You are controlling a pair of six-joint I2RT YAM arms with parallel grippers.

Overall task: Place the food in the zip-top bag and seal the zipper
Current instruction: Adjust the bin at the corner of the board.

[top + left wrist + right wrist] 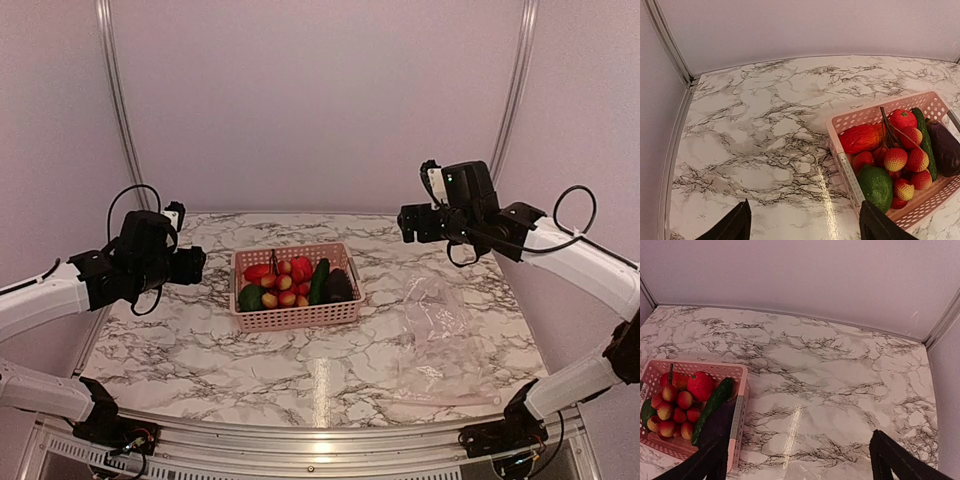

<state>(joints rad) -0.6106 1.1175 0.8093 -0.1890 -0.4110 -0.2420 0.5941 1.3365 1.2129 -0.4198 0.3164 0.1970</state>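
- Marble-patterned table: carries everything. Both arms are held above it, well apart from the goods.
- Zip-top bag: lies flat on the table, right of the basket and nearer the right arm. It is clear, crinkly film, judged very light, limp and slippery, so it will likely slide if nudged. Best taken by one lip at the mouth.
- Pink basket: mid-table, holding all the food. Nothing is in the bag yet.
- Left gripper: fingers spread wide and empty, over bare table left of the basket.
- Right gripper: fingers spread wide and empty, high over the table right of the basket.
- Eggplant: at the basket's right end, smooth and rounded. Judged light and hard; pinch across its middle.
- Cucumber: slim, lying just beside the eggplant. Pinch across its width.
- Yellow-red pieces: small, round and bunched around a dark stem. They may lift as one cluster.
- Zipper: thin pale strip along the bag's near edge. Probably needs firm pressing along its whole length.
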